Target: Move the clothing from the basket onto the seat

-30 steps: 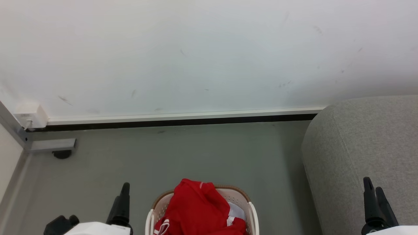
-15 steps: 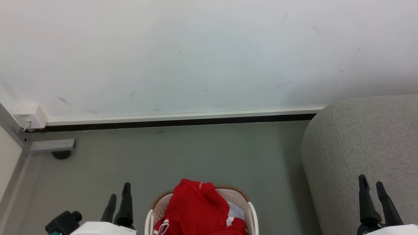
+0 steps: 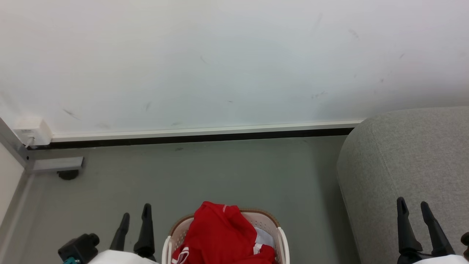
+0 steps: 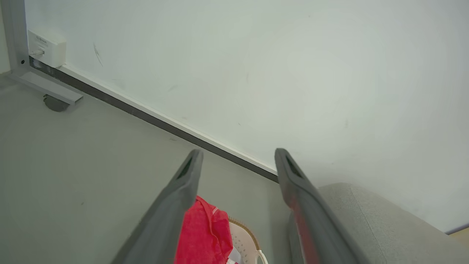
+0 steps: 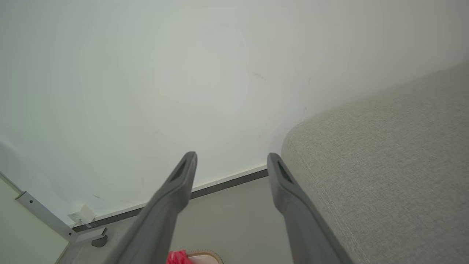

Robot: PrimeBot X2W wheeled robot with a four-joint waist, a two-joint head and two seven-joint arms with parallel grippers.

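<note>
Both hands have kept their fingers spread since a second ago: the left hand [image 3: 136, 211] and the right hand [image 3: 413, 202] now stand wide apart and empty, low at either side of the basket [image 3: 264, 221]. It sits on the floor [image 3: 234, 172], heaped with red clothing [image 3: 220, 234] that bulges above the rim, a pale cloth [image 3: 264, 237] tucked beside it. Soft, light and floppy, the clothing should bunch and trail, so pinching the raised fold on top looks best. The seat [image 3: 410, 154] waits just right of the basket.

One basket [image 3: 282, 242], one seat [image 3: 410, 157], one clothing [image 3: 220, 231] heap, left tool [image 3: 136, 211], right tool [image 3: 413, 202].
</note>
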